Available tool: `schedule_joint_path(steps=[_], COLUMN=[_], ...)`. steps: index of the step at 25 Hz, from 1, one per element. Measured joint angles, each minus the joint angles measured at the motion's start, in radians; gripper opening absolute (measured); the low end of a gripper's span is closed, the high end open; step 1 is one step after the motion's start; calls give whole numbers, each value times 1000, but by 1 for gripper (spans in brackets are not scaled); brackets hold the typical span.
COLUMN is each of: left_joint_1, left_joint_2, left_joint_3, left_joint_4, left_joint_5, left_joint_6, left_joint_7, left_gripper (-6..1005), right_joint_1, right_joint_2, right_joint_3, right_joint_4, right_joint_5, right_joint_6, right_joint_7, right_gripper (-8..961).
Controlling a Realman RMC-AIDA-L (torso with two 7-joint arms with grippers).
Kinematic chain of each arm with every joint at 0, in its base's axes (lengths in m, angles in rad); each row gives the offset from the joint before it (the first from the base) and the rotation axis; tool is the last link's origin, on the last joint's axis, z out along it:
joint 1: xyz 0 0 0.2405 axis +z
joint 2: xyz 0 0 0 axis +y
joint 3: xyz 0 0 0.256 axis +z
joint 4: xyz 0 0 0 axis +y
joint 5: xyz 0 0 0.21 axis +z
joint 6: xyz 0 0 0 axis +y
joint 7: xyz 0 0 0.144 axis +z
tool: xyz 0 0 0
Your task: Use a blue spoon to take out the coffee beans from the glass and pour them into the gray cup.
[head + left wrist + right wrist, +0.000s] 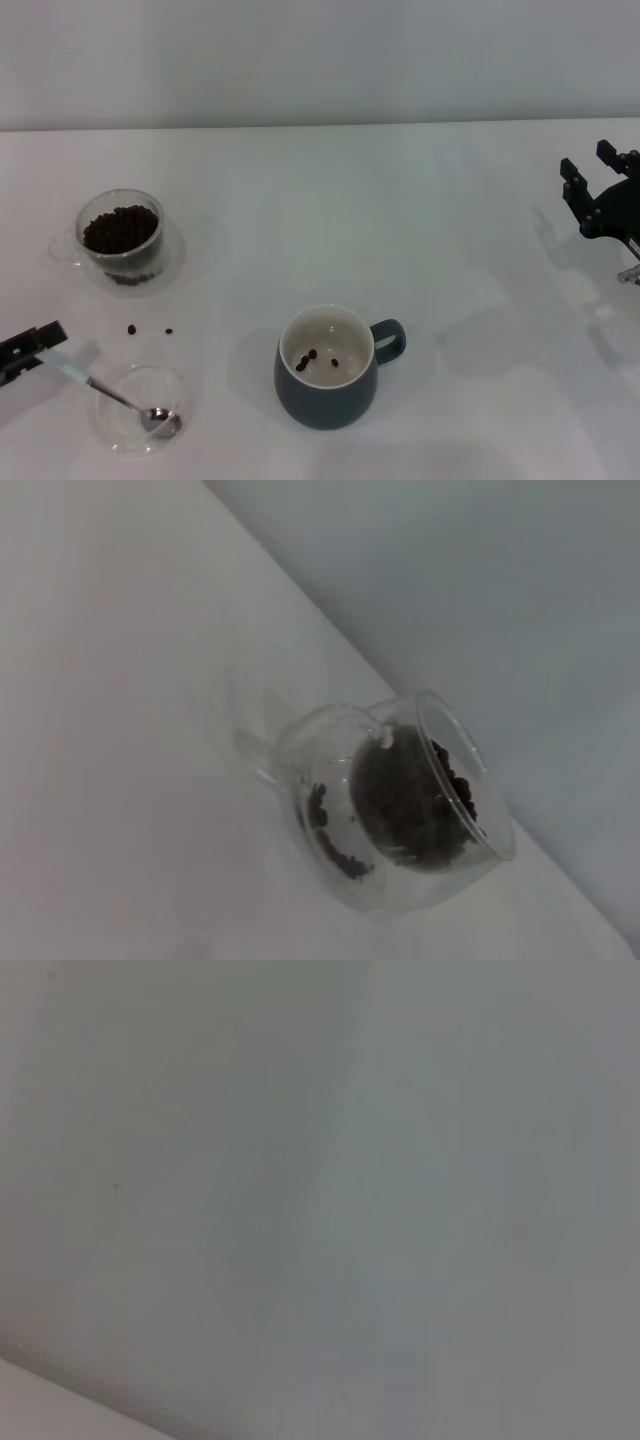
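The glass [120, 236] with a heap of coffee beans [120, 228] stands at the left of the table; it also shows in the left wrist view [400, 805]. The blue spoon [105, 390] lies slanted with its metal bowl in a flat clear dish [125, 435] near the front left. My left gripper [48, 346] is at the left edge, part open at the spoon's pale blue handle end. The gray cup [326, 385] stands front centre, handle to the right, with three beans [318, 358] inside. My right gripper [598, 178] is open and empty at the far right.
Two loose beans [150, 330] lie on the white table [450, 300] between the glass and the dish. A pale wall runs along the table's far edge. The right wrist view shows only a blank pale surface.
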Motion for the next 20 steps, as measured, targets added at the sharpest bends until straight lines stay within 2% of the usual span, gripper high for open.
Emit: schedule_joint_path(steps=[16, 20], left_joint_1=[55, 78], left_joint_2=[11, 4], left_joint_3=[-33, -88], left_joint_4=[43, 79], left_joint_5=[-2, -8], left_joint_6=[2, 15], left_joint_7=[1, 40], left_gripper=[668, 668], right_joint_1=[3, 3], right_joint_2=[-1, -1], right_joint_3=[0, 0], right_joint_4=[-2, -2], right_joint_5=[-2, -2], right_joint_6=[-1, -1], right_joint_7=[0, 0], right_gripper=[464, 464])
